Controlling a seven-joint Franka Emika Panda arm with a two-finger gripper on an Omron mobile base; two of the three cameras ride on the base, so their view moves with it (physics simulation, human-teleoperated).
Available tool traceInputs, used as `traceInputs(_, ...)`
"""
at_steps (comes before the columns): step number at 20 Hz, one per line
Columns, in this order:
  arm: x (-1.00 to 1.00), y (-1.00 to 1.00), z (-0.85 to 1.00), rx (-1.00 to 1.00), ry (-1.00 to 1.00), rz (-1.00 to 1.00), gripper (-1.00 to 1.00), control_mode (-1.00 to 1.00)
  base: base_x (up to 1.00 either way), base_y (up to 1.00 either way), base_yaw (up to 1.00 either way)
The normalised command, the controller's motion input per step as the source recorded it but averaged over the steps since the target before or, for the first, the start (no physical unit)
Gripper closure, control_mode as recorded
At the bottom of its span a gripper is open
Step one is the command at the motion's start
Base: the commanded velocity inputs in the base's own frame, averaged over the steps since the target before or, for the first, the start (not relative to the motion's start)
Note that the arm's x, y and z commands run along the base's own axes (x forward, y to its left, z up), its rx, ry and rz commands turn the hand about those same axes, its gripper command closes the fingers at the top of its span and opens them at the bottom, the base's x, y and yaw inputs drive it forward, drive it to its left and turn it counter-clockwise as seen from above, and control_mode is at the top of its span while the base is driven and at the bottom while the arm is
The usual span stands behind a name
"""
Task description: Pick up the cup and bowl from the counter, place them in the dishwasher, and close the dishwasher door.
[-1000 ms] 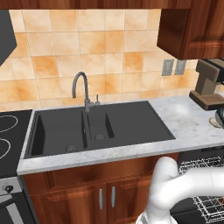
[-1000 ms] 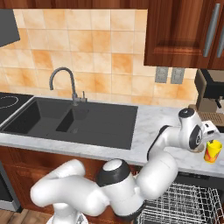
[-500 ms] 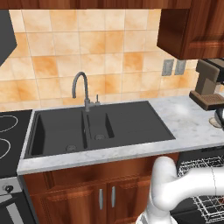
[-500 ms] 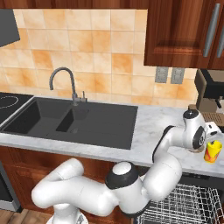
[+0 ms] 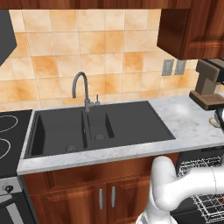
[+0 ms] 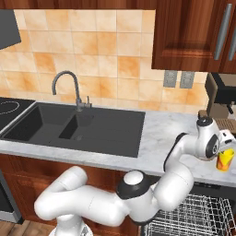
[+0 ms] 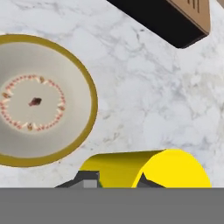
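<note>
In the hand view the yellow cup [image 7: 144,168] stands just beyond my gripper [image 7: 116,181], whose two dark fingertips [image 7: 85,179] are apart, so it is open with nothing held. The pale bowl [image 7: 43,100] with its golden rim rests on the marbled counter [image 7: 144,96] beside the cup, a small gap between them. From the right base view my gripper [image 6: 225,146] hangs right above the cup [image 6: 225,160] at the counter's [image 6: 161,138] right end. Below it the dishwasher's wire rack [image 6: 193,216] is pulled out. The dishwasher door is open beneath the rack.
A coffee machine [image 6: 223,99] stands close behind the cup, and its dark base [image 7: 170,17] shows in the hand view. The dark double sink [image 5: 96,127] with its tap [image 5: 81,89] takes up the counter's middle. A stove [image 5: 6,135] lies far left.
The wrist has swung a little to the right and down, closer over the yellow cup. The cup and the rest of the scene have stayed put.
</note>
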Motion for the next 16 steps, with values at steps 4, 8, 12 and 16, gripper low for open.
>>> traceInputs(4,-0.07,-0.02,0.00,0.00,-0.04,0.00,1.00,-1.00,0.00,0.00,0.00)
traceInputs(8,-0.20,0.13,0.00,0.00,-0.06,0.00,1.00,-1.00,0.00,0.00,0.00)
traceInputs(12,-0.25,0.42,0.00,0.00,-0.07,0.02,1.00,-1.00,0.00,0.00,0.00)
traceInputs(16,-0.24,0.55,0.00,-0.02,-0.07,0.04,1.00,-1.00,0.00,0.00,0.00)
